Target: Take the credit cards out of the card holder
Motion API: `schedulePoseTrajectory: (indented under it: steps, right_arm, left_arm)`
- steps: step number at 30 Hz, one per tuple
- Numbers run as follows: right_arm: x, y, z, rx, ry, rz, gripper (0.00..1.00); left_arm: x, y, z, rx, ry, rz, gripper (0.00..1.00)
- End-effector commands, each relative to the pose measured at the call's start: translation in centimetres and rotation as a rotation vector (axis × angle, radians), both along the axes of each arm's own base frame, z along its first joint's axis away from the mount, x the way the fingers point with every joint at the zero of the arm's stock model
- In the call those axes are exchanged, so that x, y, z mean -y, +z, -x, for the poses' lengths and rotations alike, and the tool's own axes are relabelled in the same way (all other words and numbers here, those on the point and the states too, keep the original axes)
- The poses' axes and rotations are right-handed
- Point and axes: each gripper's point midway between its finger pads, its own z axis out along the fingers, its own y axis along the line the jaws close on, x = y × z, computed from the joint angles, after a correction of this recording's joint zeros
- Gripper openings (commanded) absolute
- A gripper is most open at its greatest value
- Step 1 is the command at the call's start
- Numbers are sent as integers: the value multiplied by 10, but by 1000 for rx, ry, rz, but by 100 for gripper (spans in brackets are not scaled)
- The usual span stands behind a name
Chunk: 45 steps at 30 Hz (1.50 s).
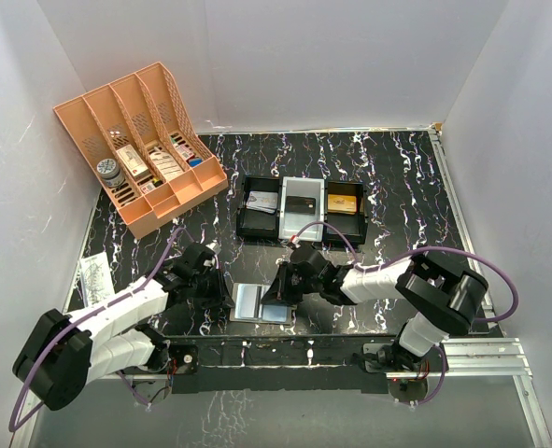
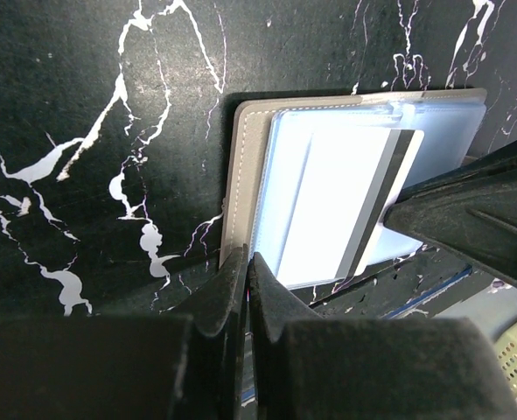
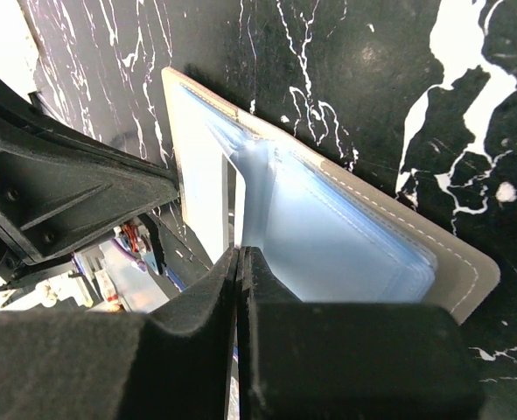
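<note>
Open card holder [image 2: 286,175], 1 striped card [image 2: 337,206] seemingly half out.

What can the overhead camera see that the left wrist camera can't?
Only the overhead view shows the orange organiser and the black tray at the back of the table. Both views show a pale card with a dark stripe lying in the holder. Both show the open card holder on the black marbled surface, with the left hand and right hand, both closed, at its edges.
</note>
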Motion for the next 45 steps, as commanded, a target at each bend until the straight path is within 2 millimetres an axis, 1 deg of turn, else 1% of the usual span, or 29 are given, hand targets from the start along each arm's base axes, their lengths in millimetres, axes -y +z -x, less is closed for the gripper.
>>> schedulePoseTrajectory:
  steps: [1,2,4,7,10,12,13,17,23,26,27,29,32,34,37,45]
  right_arm:
    - [-2,17,-6,51,18,-41,0]
    - [-2,17,-6,51,21,-41,0]
    - [-2,16,-6,49,24,-38,0]
    - [-2,14,-7,47,24,-34,0]
    - [-1,12,-8,44,20,-27,0]
    - [1,8,-10,45,17,6,0]
    - [2,7,-11,50,17,22,0]
    - [1,11,-13,73,35,35,0]
    - [-4,14,-13,67,46,12,0]
    - [-4,15,-14,70,39,11,5]
    - [-3,15,-15,75,33,13,9]
    - [-1,16,-16,82,20,15,15]
    - [0,17,-18,88,5,16,21]
    - [0,17,-19,87,-1,16,22]
    - [3,10,-20,67,-28,33,23]
    - [-2,6,-20,36,-57,-11,24]
  left_arm:
    - [-1,7,1,7,0,-7,5]
    - [0,10,-1,15,2,-1,8]
    - [4,19,-6,38,5,20,19]
    - [13,34,-12,70,-1,66,28]
    - [28,53,-18,102,-30,150,34]
    - [39,59,-17,112,-61,213,39]
    - [44,60,-18,116,-75,239,40]
    - [46,43,-13,59,-97,216,40]
    - [41,19,-9,6,-90,149,34]
    - [29,6,-7,-23,-50,72,29]
    - [24,3,-6,-30,-37,42,28]
    - [21,2,-5,-32,-35,20,27]
    - [23,4,-4,-29,-48,37,27]
    - [23,3,-3,-36,-52,35,27]
    - [22,-2,0,-50,-54,22,26]
    - [17,-7,4,-60,-48,4,24]
